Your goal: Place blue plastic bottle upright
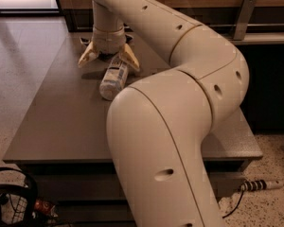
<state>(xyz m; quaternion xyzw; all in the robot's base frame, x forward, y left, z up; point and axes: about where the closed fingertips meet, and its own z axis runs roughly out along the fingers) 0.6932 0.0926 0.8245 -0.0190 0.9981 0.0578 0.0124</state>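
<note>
The blue plastic bottle (113, 80) lies on its side on the grey table (61, 122), a small clear bottle with a white label, one end pointing toward the front. My gripper (109, 60) hangs over the table just behind the bottle's far end. Its two yellowish fingers (88, 56) are spread wide and hold nothing. The right finger (130, 58) is right above the bottle's far end. My large beige arm fills the right and front of the view and hides part of the table.
A dark object (87, 40) sits on the table behind the gripper, partly hidden. A wooden wall and a metal bracket (242, 14) stand at the back right. Cables (9, 197) and a power strip (258, 185) lie on the floor below.
</note>
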